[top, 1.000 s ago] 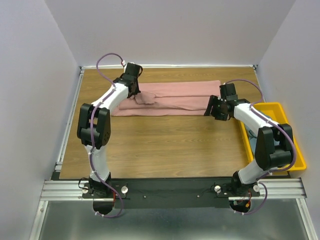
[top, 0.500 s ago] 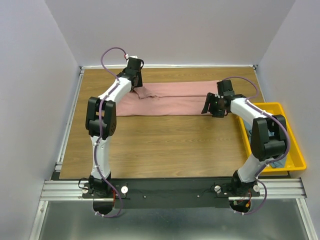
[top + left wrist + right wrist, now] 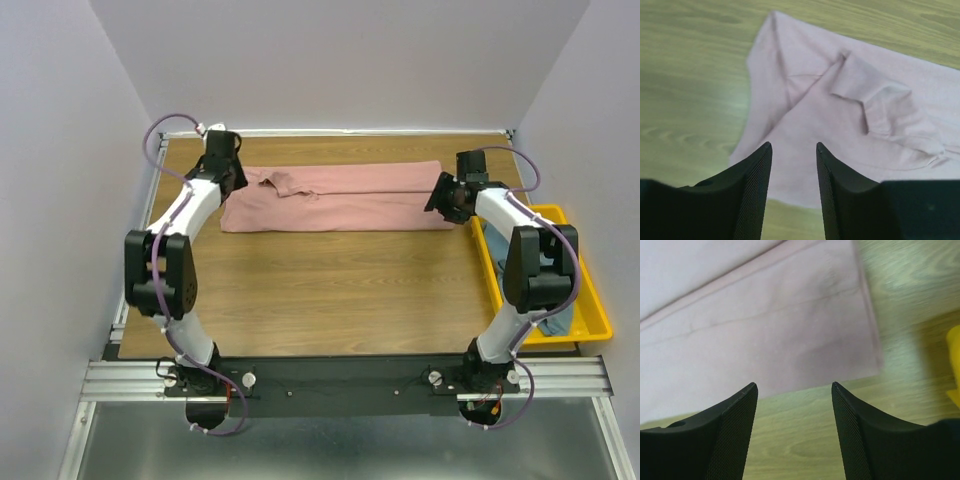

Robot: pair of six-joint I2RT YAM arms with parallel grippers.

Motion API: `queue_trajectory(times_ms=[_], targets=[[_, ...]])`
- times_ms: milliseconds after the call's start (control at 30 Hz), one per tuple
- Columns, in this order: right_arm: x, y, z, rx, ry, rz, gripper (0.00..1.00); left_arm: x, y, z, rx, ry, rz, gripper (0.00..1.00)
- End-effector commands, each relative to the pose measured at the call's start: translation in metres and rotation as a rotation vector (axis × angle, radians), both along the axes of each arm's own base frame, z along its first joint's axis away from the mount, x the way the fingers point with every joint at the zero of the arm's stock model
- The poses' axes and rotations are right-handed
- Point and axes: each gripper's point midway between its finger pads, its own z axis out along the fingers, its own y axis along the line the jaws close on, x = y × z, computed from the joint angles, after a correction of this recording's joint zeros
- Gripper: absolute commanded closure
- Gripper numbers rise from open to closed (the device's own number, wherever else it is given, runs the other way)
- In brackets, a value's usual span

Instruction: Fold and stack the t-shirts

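Since a second ago: left gripper (image 3: 794, 146) swung out past the pink t-shirt (image 3: 340, 195) left end, jaws parted, cloth released; bunched sleeve apparently lies flatter. right gripper (image 3: 795, 385) shifted toward the right hem.

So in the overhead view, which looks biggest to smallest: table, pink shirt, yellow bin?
1. Table, clearly largest.
2. Pink shirt and yellow bin: close, and the right arm hides part of the bin, so unranked.

Bare bench (image 3: 330, 290) lies open from the pink shirt (image 3: 340, 195) toward 6 o'clock; at 3 o'clock the yellow bin (image 3: 591, 300) blocks the bench edge.
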Motion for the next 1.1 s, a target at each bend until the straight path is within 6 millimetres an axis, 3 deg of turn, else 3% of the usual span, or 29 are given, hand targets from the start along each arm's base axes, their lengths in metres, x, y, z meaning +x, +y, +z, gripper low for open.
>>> queue_trajectory(times_ms=[0,167,300,433,467,533,600,800,867,900,1033,1067], targets=[[0.019,-0.003,0.003,0.051,-0.039,-0.043,0.33,-0.019,0.007,-0.003,-0.093,-0.034,0.013,0.58],[0.029,-0.002,-0.007,0.092,-0.034,-0.051,0.37,-0.025,0.009,-0.037,-0.14,0.028,-0.005,0.72],[0.032,-0.006,-0.019,0.094,-0.025,-0.065,0.38,-0.022,0.021,-0.065,-0.13,0.087,0.015,0.73],[0.023,-0.012,-0.046,0.078,0.032,-0.079,0.39,-0.035,0.034,-0.1,-0.136,0.195,0.043,0.74],[0.021,-0.024,-0.051,0.076,0.043,-0.109,0.39,-0.042,0.037,-0.105,-0.139,0.224,0.057,0.74],[0.01,-0.027,-0.06,0.078,0.072,-0.121,0.39,-0.058,0.036,-0.116,-0.143,0.269,0.057,0.74],[0.001,-0.025,-0.063,0.098,0.092,-0.133,0.39,-0.077,0.048,-0.126,-0.148,0.308,0.09,0.74],[-0.058,-0.025,-0.083,0.1,0.201,-0.169,0.38,-0.144,0.055,-0.154,-0.166,0.429,0.121,0.74],[-0.08,-0.028,-0.087,0.078,0.259,-0.175,0.38,-0.157,0.059,-0.15,-0.179,0.425,0.13,0.75],[-0.094,-0.03,-0.086,0.061,0.286,-0.181,0.37,-0.174,0.064,-0.157,-0.185,0.454,0.148,0.74],[-0.115,-0.036,-0.073,0.019,0.291,-0.168,0.37,-0.199,0.07,-0.142,-0.2,0.421,0.19,0.74],[-0.115,-0.037,-0.069,0.013,0.282,-0.156,0.37,-0.2,0.06,-0.137,-0.248,0.402,0.156,0.75]])
